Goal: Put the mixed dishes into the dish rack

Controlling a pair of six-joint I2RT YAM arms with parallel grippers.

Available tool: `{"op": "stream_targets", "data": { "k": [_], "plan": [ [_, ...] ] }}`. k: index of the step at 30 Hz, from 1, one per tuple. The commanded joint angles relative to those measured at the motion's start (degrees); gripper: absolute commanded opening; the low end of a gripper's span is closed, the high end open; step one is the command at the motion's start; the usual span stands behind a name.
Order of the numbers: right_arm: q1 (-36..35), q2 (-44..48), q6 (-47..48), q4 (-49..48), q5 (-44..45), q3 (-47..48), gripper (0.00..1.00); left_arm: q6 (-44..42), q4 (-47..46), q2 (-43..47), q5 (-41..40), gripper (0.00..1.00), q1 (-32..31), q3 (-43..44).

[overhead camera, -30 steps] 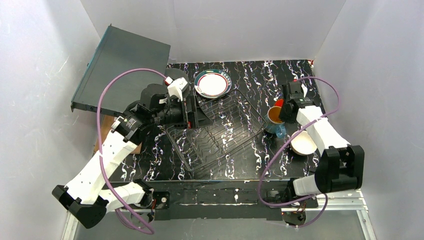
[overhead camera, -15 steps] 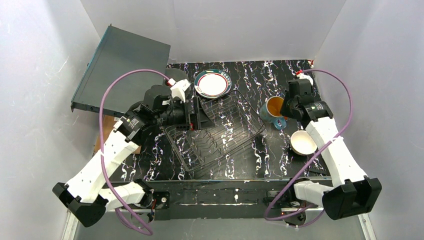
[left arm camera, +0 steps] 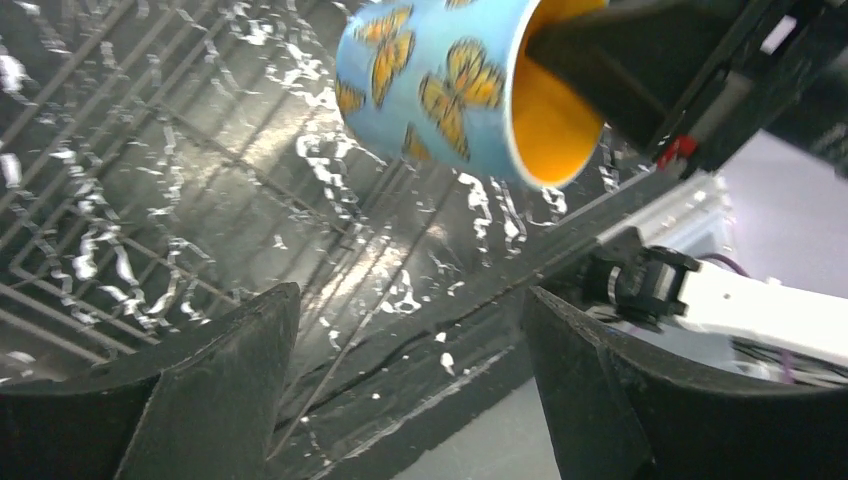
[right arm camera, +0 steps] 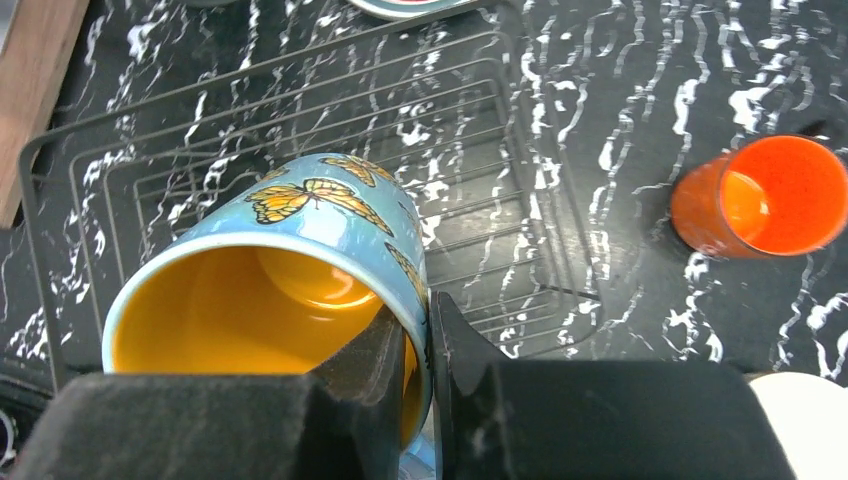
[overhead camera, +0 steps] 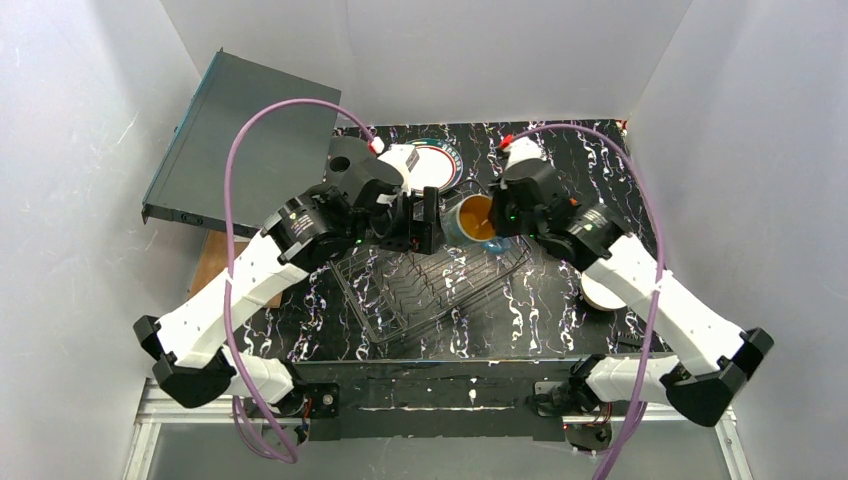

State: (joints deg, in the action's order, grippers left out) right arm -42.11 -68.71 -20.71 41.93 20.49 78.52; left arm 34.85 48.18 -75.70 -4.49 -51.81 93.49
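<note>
My right pincer (right arm camera: 425, 320) clamps the blue butterfly mug (right arm camera: 300, 225) by its rim, tilted above the wire dish rack (right arm camera: 480, 120), while my left pincer (left arm camera: 410, 350) gapes apart beside it and the orange cup (right arm camera: 760, 195) sits on the table (right arm camera: 700, 60).

Glossy glazed mug (right arm camera: 320, 215), metal-wire rack (right arm camera: 470, 190)

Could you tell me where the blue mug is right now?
In the top view the blue mug hangs tilted over the far side of the dish rack, its rim pinched by the right gripper.
</note>
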Motion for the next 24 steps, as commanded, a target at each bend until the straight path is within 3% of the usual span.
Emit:
{"op": "stream_targets", "data": {
  "k": [1, 24],
  "plan": [
    [-4.91, -3.68, -3.11, -4.91, 4.09, 6.05, 0.01, -1.80, 8.66, -3.12, -14.10, 0.79, -1.82, 5.25],
    [-20.95, -10.54, -13.30, -5.03, 23.06, 11.45, 0.01, 2.05, 1.64, -5.53, -19.14, 0.40, -2.15, -1.11]
  ]
}}
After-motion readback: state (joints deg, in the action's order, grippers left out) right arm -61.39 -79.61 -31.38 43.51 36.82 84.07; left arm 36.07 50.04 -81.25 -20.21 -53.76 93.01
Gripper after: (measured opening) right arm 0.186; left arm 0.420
